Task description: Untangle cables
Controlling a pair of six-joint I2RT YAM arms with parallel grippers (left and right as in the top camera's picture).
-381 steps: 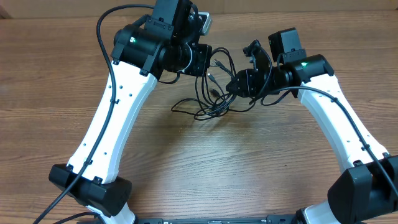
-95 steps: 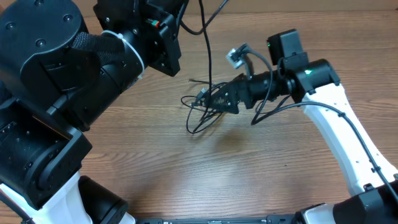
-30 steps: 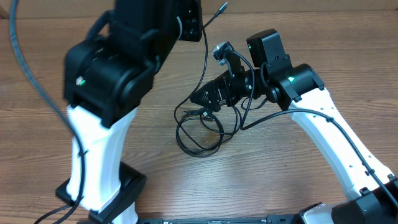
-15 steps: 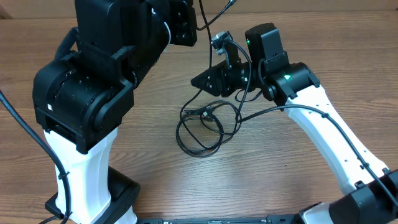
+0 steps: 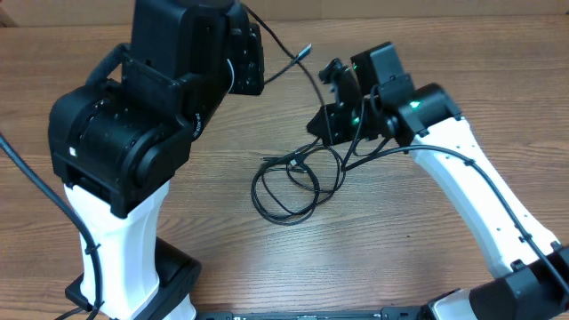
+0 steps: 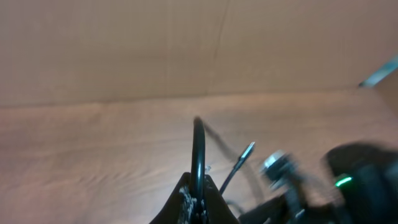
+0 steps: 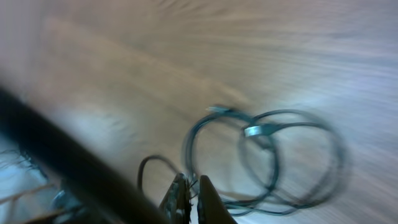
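Separation step in hand. The left end effector (image 6: 198,200), held high, pinches one strand of the cables (image 5: 286,184), whose loops lie mid-tabletop (image 5: 382,258). The right end effector (image 7: 188,194), at the loops' 1 o'clock, is pressed together; blur hides whether it holds a strand. The next move likely calls for the left to let go while the right draws away toward 3 o'clock.

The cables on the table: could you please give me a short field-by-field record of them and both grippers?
cables: thin black loops tangled together, lying on the table
left gripper: raised, shut on one cable that leads away from it
right gripper: shut, close to the loops; whether it grips a cable is unclear, as the view is blurred
untangled: not yet
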